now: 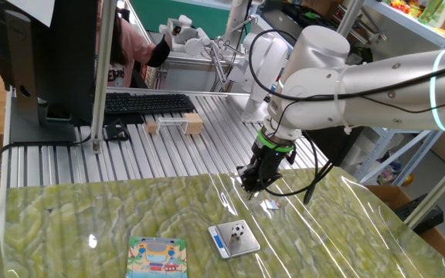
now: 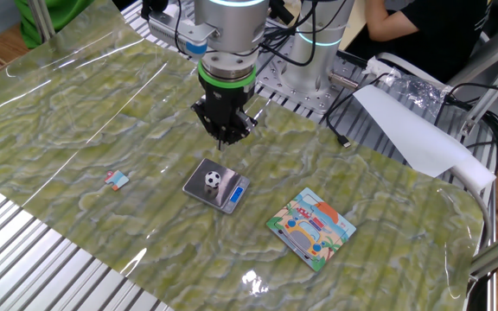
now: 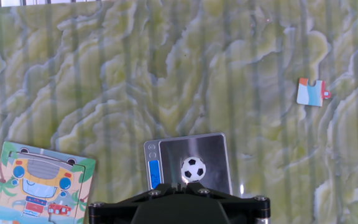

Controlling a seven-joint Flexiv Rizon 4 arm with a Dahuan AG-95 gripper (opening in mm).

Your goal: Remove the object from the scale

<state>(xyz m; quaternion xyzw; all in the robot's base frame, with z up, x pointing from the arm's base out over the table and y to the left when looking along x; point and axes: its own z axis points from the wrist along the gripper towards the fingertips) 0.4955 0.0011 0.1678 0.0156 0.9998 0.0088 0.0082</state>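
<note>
You are looking at a tabletop point(image 2: 102, 104) covered by a glossy green-and-yellow marbled sheet, with ribbed metal slats showing past its edges. Three things lie directly on that sheet. The scale point(image 2: 217, 186) lies flat near the middle, its blue display strip along one short edge; in the hand view you see it low in the frame point(image 3: 191, 163). The picture card point(image 2: 311, 229), showing a cartoon vehicle, lies flat near the scale, apart from it on the display-strip side point(image 1: 157, 257). The small scrap point(image 2: 116, 180) lies well apart on the scale's opposite side point(image 3: 311, 92), alone on the sheet point(image 1: 272, 205)
</note>
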